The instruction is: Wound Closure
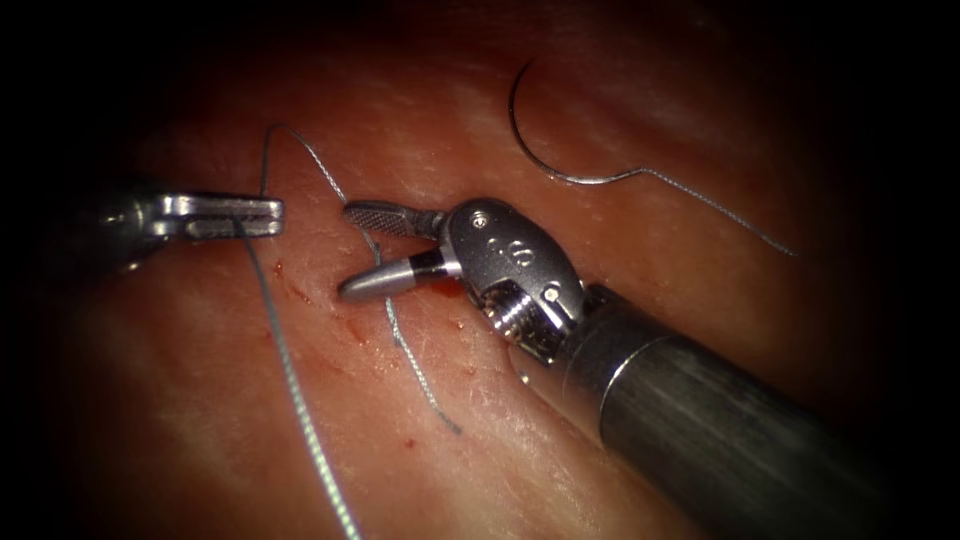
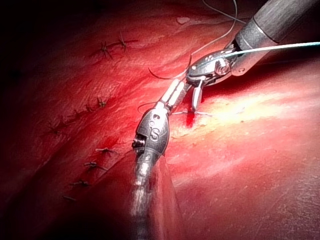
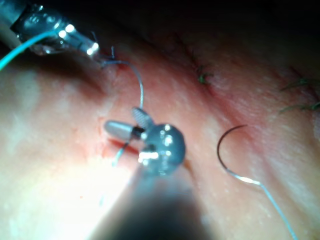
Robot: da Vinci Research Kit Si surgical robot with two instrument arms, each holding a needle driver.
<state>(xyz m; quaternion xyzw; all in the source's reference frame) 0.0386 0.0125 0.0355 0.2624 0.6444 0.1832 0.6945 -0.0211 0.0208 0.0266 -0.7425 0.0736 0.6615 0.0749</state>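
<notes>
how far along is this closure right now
Done: tied stitches sit in the tissue, and the needle lies free on it, upper right. In hand: the left tool has its fingers shut on the thread; the right tool has its fingers open around a strand, holding nothing. Left: that strand looks untrimmed, its loose end long on the tissue.

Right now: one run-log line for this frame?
left tool: shut on thread | right tool: open, holds nothing | needle: lying free on tissue, right of the tools
</notes>
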